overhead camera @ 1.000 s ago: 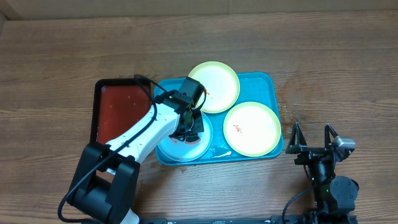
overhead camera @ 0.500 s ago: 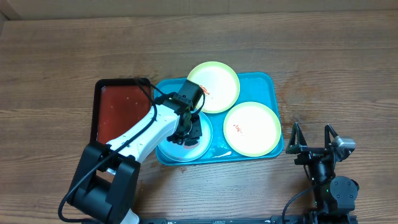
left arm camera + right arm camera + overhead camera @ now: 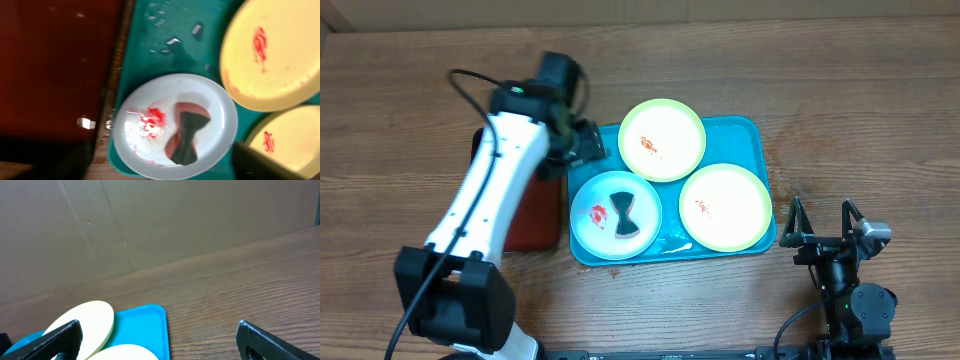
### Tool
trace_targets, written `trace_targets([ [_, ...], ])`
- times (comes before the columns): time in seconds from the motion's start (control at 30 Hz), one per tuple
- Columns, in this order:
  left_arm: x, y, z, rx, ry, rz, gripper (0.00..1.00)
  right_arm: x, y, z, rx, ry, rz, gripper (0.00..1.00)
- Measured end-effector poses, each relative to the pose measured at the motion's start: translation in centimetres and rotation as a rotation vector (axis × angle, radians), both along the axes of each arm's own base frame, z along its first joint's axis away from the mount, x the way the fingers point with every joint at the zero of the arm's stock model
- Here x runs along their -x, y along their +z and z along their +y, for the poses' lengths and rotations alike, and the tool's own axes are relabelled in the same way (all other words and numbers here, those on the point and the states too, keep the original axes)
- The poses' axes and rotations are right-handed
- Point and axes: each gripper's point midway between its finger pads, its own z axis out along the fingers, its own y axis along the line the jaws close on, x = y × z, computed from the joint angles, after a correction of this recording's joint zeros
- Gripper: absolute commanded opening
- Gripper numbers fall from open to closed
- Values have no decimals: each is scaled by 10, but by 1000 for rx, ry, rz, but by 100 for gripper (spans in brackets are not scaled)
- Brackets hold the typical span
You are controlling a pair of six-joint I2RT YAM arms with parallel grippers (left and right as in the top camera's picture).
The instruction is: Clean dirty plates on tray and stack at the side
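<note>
Overhead view of a wooden table (image 3: 840, 100) with a turquoise-blue tray (image 3: 758, 140) near the middle, holding three round plates. White-blue plate (image 3: 595, 235) in the tray's front left corner, marked with a red smear (image 3: 599, 212) and carrying a dark bow-tie-shaped sponge (image 3: 624, 215) just right of the smear. Pale yellow plate with green rim (image 3: 663, 139) at the tray's back edge, red smear near its centre, its rim reaching past the tray's back edge. Second yellow plate (image 3: 725, 207) at the front right, small red mark left of centre, touching or slightly overlapping the back one. Smaller black-rimmed red tray (image 3: 535, 220) just beside the blue tray's left edge, partly covered by the white left arm (image 3: 485, 200). Left gripper (image 3: 582, 145) raised over the seam between the two trays, holding nothing, fingers apart as far as can be told. Left wrist view looking down on the white-blue plate (image 3: 220, 120), sponge (image 3: 187, 132) and smear (image 3: 152, 121), with water droplets on the tray floor (image 3: 172, 42). Right gripper (image 3: 823, 222) parked on the table right of the tray, well apart from the plates, jaws spread wide and empty. Right wrist view showing both fingertips (image 3: 260, 337) far apart, tray corner (image 3: 152, 317) ahead
</note>
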Motion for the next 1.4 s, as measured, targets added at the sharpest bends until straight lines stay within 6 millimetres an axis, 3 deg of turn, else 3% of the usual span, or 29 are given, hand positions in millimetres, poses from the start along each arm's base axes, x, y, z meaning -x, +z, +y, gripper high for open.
trace_targets([
  [0.1, 1, -1, 21, -5, 50, 20, 100, 0, 0, -4, 29, -25, -2, 100],
  [0.27, 9, -13, 26, -10, 58, 59, 100, 0, 2, -8, 52, -48, -8, 100],
  [0.43, 16, -20, 25, -15, 53, 86, 100, 3, 32, 15, -83, 90, -124, 100],
  [0.63, 15, -21, 25, -14, 53, 82, 100, 27, 99, 46, -304, 332, -353, 100],
  [0.7, 16, -21, 25, -14, 53, 82, 100, 51, 140, 50, -352, 414, -526, 100],
  [0.8, 15, -21, 25, -14, 53, 81, 100, 93, 186, 52, -365, 500, -758, 100],
  [0.87, 15, -21, 25, -14, 53, 80, 100, 111, 201, 50, -374, 519, -847, 100],
  [0.93, 14, -21, 25, -14, 53, 77, 100, 116, 210, 45, -393, 508, -875, 100],
  [1.07, 12, -21, 25, -12, 53, 68, 100, 114, 235, 44, -337, 455, -831, 100],
  [1.2, 12, -22, 24, -12, 53, 68, 100, 88, 252, 46, -233, 355, -550, 100],
  [1.4, 12, -22, 25, -12, 53, 69, 100, 47, 242, 50, -155, 309, -130, 100],
])
